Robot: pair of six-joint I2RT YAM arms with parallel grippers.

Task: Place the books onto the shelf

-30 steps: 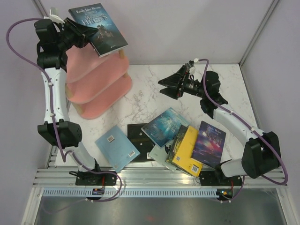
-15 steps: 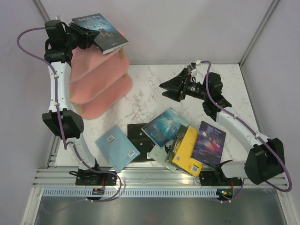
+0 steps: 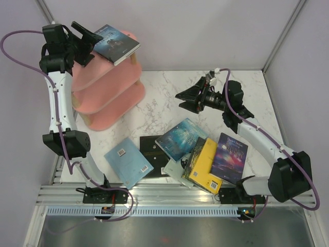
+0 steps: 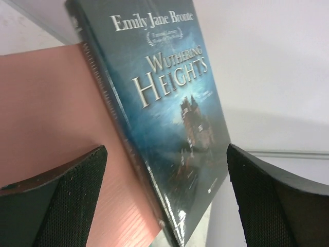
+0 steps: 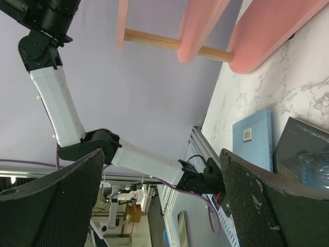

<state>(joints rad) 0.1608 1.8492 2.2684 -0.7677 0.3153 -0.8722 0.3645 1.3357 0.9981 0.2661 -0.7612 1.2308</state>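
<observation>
The dark "Wuthering Heights" book (image 3: 117,43) (image 4: 169,103) lies on the top board of the pink shelf (image 3: 110,87) (image 4: 51,113) and overhangs its far edge. My left gripper (image 3: 91,43) (image 4: 167,200) is open at the book's near end, with its fingers (image 4: 61,195) clear of the cover on both sides. The other books lie on the table: pale blue (image 3: 128,161) (image 5: 252,139), black (image 3: 153,148), teal starry (image 3: 181,138), yellow (image 3: 204,165) and purple galaxy (image 3: 230,157). Above the table, to the right of the shelf (image 5: 267,31), my right gripper (image 3: 187,98) (image 5: 162,200) hangs open and empty.
The books on the table overlap in a loose pile near the front edge, between the two arm bases. A grey-green cover (image 3: 175,172) shows under the yellow one. Pale walls close in the table (image 3: 169,92) at the back and sides.
The left gripper has opened and let go of the dark book, which now rests on the shelf's top board. The left arm has drawn back a little. The right arm has barely moved.
</observation>
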